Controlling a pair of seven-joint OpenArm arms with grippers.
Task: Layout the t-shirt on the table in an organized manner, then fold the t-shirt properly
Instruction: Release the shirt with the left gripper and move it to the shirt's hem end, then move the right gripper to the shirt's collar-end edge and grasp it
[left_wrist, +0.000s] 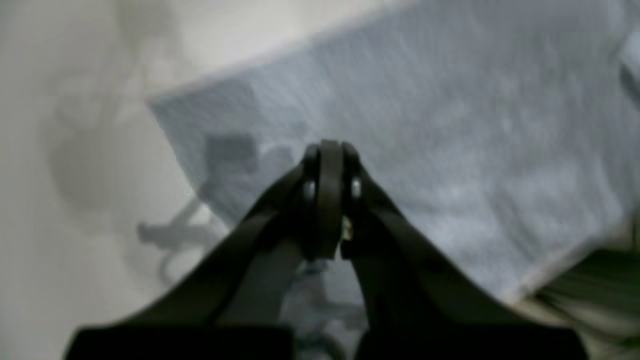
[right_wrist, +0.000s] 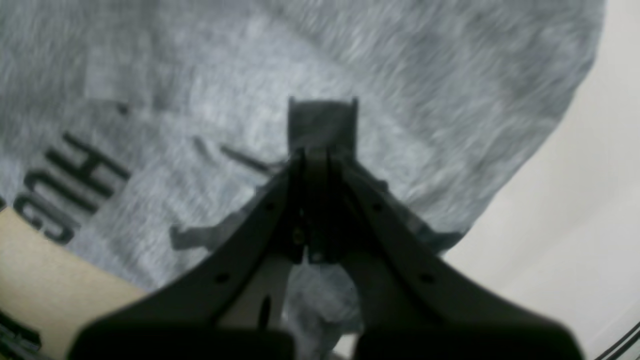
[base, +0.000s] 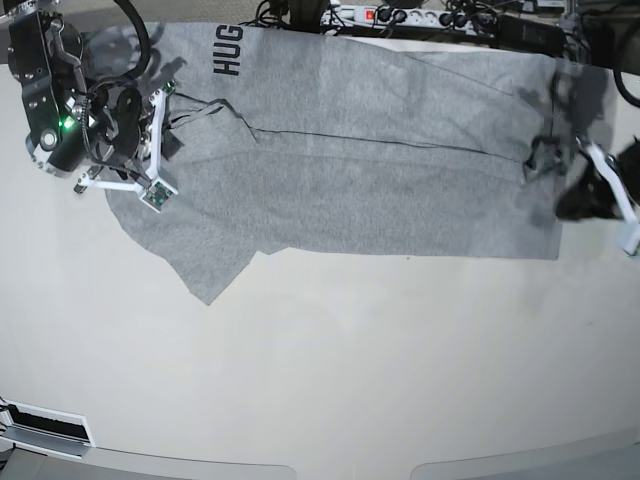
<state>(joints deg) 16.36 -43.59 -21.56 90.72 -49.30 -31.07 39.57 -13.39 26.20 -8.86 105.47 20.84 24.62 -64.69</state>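
Both hands are pressing their fingers together, with no gap showing between the tips. In the left wrist view the left hand (left_wrist: 330, 200) is hanging above a corner of the heather-grey t-shirt (left_wrist: 425, 140), its dark fingers meeting at the tip; whether a fold of cloth is pinched between them is not clear, since the picture is blurred. In the right wrist view the right hand (right_wrist: 320, 165) is hovering over the shirt close to its rounded edge, fingers likewise meeting, and some grey cloth is showing just under the palm, though I cannot tell if it is being held. Black block lettering (right_wrist: 65, 185) is showing on the fabric to the left of that hand.

From the base view, the t-shirt (base: 380, 180) is lying spread across the far part of the off-white surface (base: 320, 380), running almost from one side to the other, with its far edge reaching the surface's back rim. One sleeve is pointing toward the near side at the view's left. The letters "HUG" (base: 228, 52) are reading sideways near the far left corner. The right hand (base: 160, 130) is sitting at the shirt's left end, the left hand (base: 590, 195) at its right end, well apart. A power strip (base: 420, 17) is lying behind the surface's far edge.
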